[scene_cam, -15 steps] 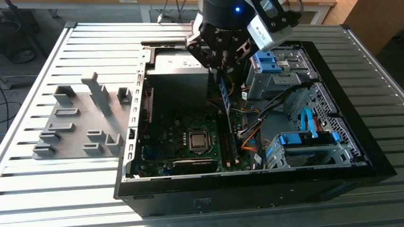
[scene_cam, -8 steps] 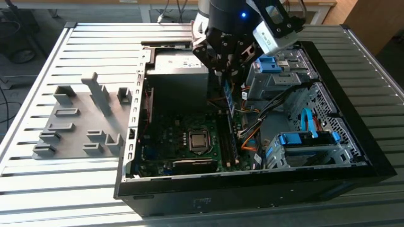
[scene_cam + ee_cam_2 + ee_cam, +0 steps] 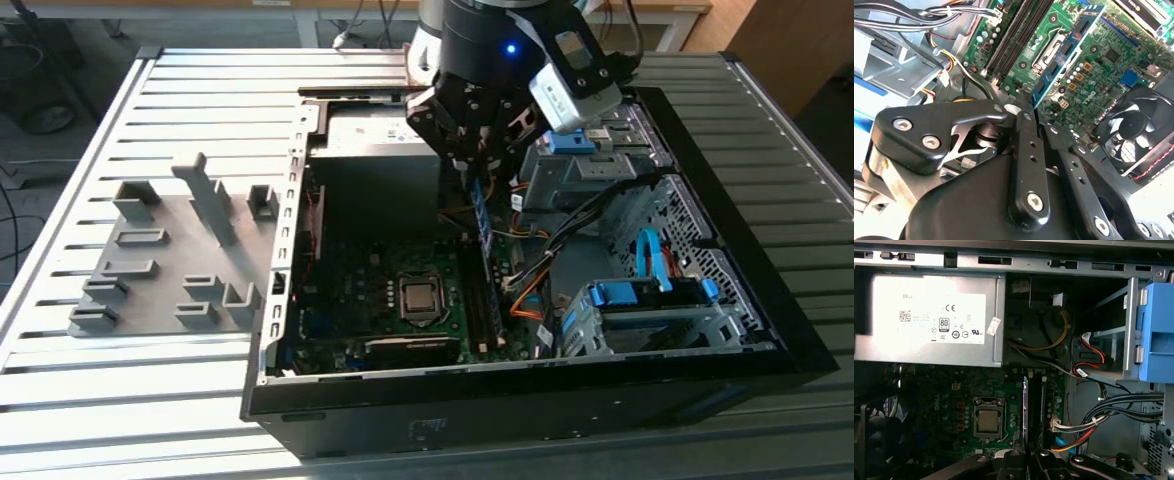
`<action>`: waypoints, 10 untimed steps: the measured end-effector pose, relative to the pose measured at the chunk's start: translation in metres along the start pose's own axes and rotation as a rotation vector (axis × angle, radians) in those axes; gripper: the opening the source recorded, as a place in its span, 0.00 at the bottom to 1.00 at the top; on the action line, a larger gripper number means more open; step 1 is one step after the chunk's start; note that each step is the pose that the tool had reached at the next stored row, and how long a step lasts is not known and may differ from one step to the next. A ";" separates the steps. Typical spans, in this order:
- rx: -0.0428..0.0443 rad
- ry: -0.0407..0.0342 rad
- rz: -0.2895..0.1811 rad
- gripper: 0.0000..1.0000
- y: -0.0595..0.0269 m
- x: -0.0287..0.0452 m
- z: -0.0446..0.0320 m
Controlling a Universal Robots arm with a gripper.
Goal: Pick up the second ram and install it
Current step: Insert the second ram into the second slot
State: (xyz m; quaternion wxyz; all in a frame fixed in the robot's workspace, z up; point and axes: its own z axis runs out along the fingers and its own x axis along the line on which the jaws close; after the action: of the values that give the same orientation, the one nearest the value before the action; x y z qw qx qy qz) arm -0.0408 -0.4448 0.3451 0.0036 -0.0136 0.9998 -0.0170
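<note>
Already the work stood at the installing step, by my judgement. In the exterior view the pincer point(image 3: 477, 165) hung inside the open computer case point(image 3: 747, 330), clenched on the upper edge of the second ram point(image 3: 483, 235), which hung on edge, pointing down toward the motherboard point(image 3: 354, 290). The second wrist view showed the blue stick point(image 3: 1064, 62) gripped between the pincer's black fingers point(image 3: 1026, 145), held over the green board close beside the long dark memory slots point(image 3: 1014, 37). In the first wrist view the stick point(image 3: 1025, 410) appeared edge-on, running alongside the slots point(image 3: 1038, 407), near the processor socket point(image 3: 988, 420) and below the power supply point(image 3: 929, 320). Whether it had touched a slot could not be told. The grey holder fixture point(image 3: 167, 250) lay on the slatted surface point(image 3: 200, 90), beside the case. Seating would call for the stick squarely over its slot and a straight downward press.
</note>
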 end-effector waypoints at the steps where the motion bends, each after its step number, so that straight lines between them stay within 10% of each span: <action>1: 0.0001 0.0000 0.000 0.14 0.0000 0.0000 0.0000; 10: 0.0001 -0.0001 0.000 0.14 0.0000 0.0002 0.0002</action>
State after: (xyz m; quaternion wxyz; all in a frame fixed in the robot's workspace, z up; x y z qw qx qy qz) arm -0.0410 -0.4449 0.3449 0.0036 -0.0136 0.9998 -0.0170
